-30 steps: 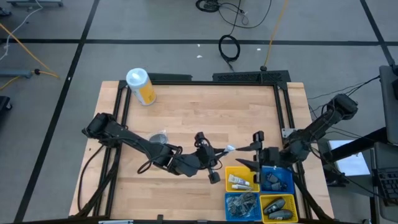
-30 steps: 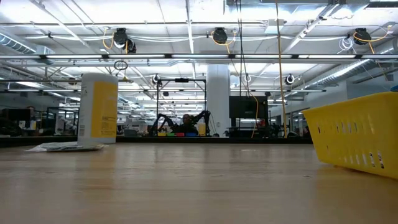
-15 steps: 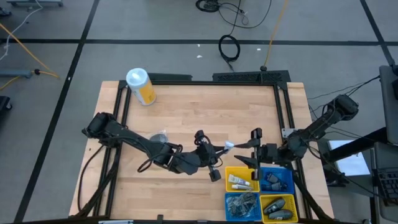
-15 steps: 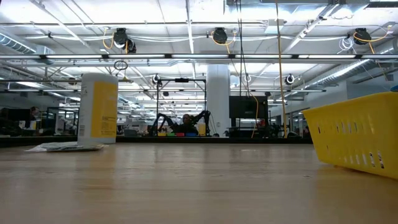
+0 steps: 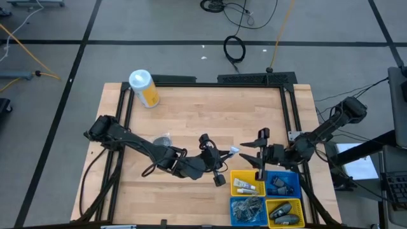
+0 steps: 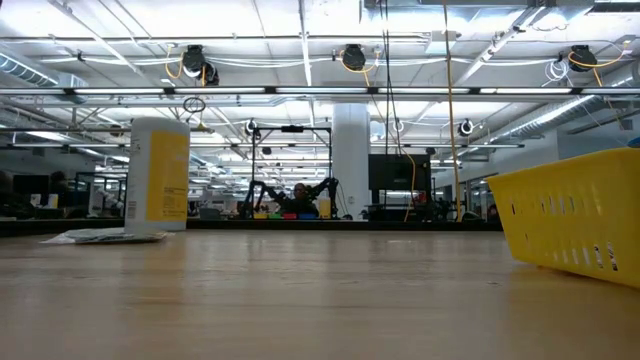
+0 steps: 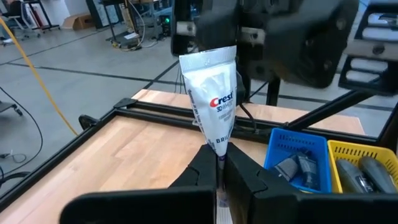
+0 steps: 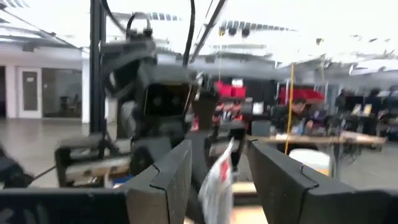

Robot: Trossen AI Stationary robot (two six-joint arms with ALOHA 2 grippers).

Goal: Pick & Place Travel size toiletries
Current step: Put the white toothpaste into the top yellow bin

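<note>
A white toothpaste tube (image 7: 214, 106), one of the travel size toiletries, is held above the table's middle by my left gripper (image 5: 224, 154), which is shut on it. The tube's flat crimped end (image 7: 208, 59) points toward the table's right edge. My right gripper (image 5: 249, 154) faces it from the right and is open. Its two fingers (image 8: 168, 180) stand on either side of the tube's crimped end (image 8: 217, 177) with a gap on each side. My left gripper pinches the tube's narrow lower part (image 7: 219, 149) between its two fingers; the fingers hide the cap end. They come nearly level from the table's left and lie along the tube. The tube sticks out beyond the fingertips, clear of the table.
Four small bins sit at the near right: a yellow bin (image 5: 247, 173) with white tubes, a blue bin (image 5: 296, 183) with dark items, a second blue bin (image 5: 231, 210) and a second yellow bin (image 5: 300, 205). A yellow canister (image 5: 144, 88) stands far left, a clear wrapper (image 5: 163, 140) beside my left arm.
</note>
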